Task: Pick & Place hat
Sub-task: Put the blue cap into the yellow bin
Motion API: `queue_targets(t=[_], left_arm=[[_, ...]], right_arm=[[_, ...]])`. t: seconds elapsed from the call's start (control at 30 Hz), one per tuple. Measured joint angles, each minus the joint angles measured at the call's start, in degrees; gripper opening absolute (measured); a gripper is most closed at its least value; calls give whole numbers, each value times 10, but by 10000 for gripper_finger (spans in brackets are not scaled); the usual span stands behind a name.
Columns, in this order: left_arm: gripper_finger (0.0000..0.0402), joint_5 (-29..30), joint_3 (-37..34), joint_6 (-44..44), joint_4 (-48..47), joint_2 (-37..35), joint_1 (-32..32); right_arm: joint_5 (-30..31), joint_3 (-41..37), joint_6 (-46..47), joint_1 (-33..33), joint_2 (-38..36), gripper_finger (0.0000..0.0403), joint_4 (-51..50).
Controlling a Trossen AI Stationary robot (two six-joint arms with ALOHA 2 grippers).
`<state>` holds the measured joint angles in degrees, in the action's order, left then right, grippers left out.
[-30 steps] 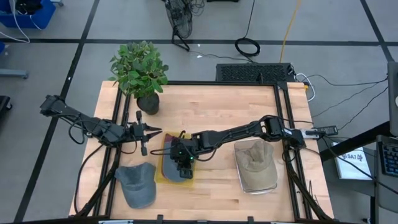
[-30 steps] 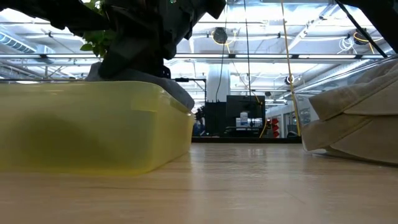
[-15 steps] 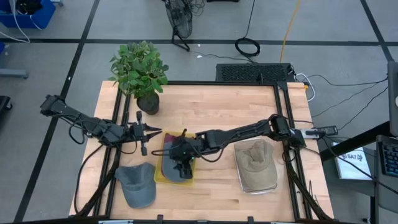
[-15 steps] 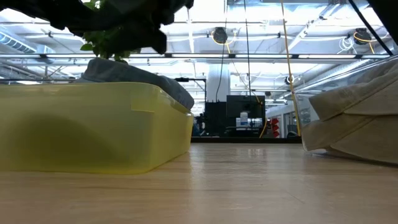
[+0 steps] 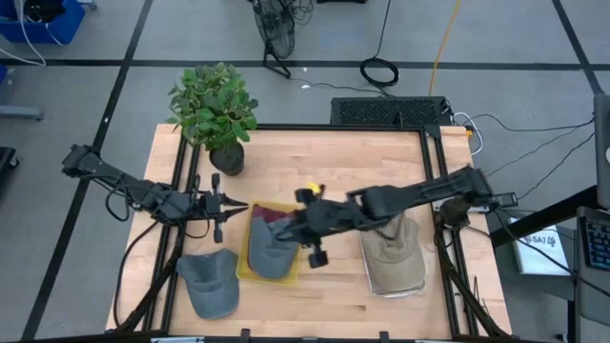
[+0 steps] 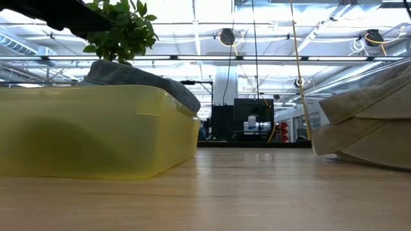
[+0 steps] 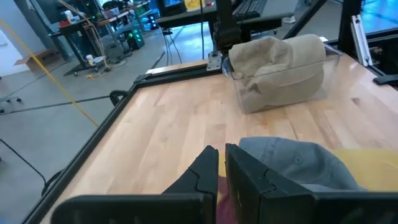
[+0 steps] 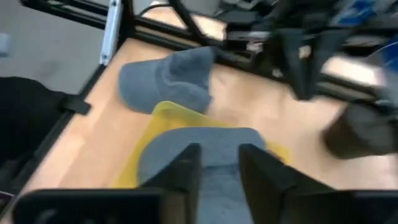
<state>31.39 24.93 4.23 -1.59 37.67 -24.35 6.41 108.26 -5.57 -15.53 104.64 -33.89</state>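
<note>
A grey hat (image 5: 272, 250) lies in a yellow tray (image 5: 246, 274) at the table's middle, with its top showing above the tray's rim (image 6: 138, 78). My right gripper (image 5: 297, 229) hangs high over the tray's right side. It is open with nothing between its fingers (image 8: 219, 165), and the grey hat (image 8: 199, 146) shows below them. My left gripper (image 5: 229, 203) waits shut (image 7: 221, 168) just left of the tray's far end. A second grey hat (image 5: 210, 284) lies on the table near the front left.
A tan hat (image 5: 391, 248) fills a clear tray (image 5: 398, 288) on the right side. A potted plant (image 5: 217, 105) stands at the far left corner. A black frame (image 5: 434, 143) runs round the table's edge. Bare wood lies between the two trays and toward the far edge.
My right gripper has let go of the grey hat in the yellow tray and risen well clear of it. It has swung toward the table's right edge and rolled as it rose. The hat has stayed lying in the tray.
</note>
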Motion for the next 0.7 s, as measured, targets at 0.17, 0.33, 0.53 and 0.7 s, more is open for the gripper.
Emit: queue_targets(t=[0.17,0.33,0.53,0.7], left_arm=[[37,-4,0,-1,1,2,-3],[37,-3,0,4,2,2,-2],[37,-3,0,14,4,2,-2],[37,-3,0,15,5,2,-2]], right_arm=[[53,-162,-18,-30,-95,8,84],[7,-381,-15,-38,-213,18,296],[-2,-596,0,-15,-367,2,487],[-7,-718,2,8,-496,2,588]])
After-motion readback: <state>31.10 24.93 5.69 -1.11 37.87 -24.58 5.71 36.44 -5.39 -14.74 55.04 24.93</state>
